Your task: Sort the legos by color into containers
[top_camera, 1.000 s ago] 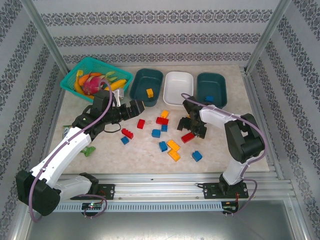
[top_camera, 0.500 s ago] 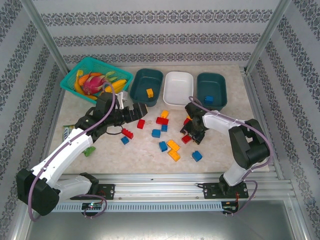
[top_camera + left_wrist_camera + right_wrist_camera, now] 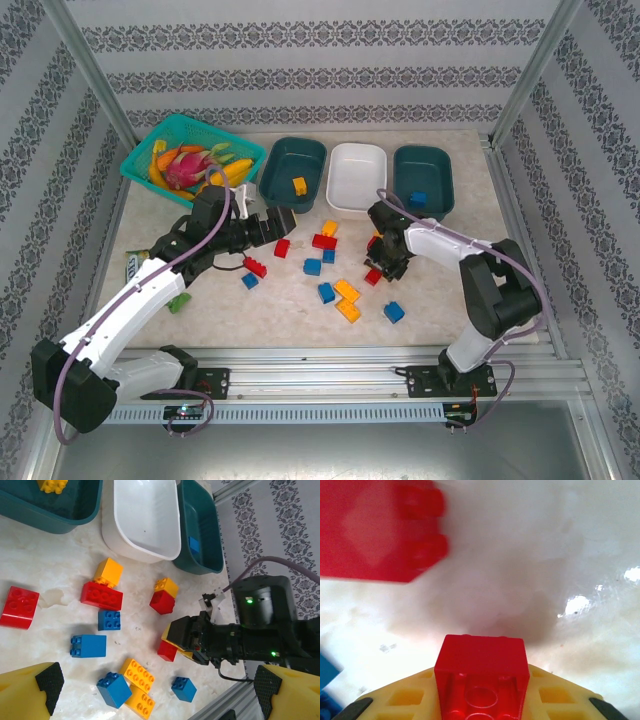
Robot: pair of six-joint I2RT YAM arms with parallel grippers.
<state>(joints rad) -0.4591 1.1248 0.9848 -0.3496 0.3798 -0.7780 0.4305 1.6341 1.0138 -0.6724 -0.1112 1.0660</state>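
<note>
right arm pose: the right arm is being bent down over the table, with the right claw being pointed at the surface.
right claw state: the jaws are being pressed closed on a small red brick, which is being pinched between the yellow fingers.
left arm pose: the left arm is being stretched high above the table; the left claw is being held wide open, with nothing gripped.
surface: a pale, glossy marbled tabletop is being enclosed by patterned walls.
legos: loose legos in red, blue and yellow-orange are being left scattered between the two claws; another red brick is lying just beyond the right claw.
containers: a dark teal tub beyond the left claw is holding a yellow brick; a white tub is sitting beside it; a second teal tub, beyond the right claw, is holding a blue brick.
</note>
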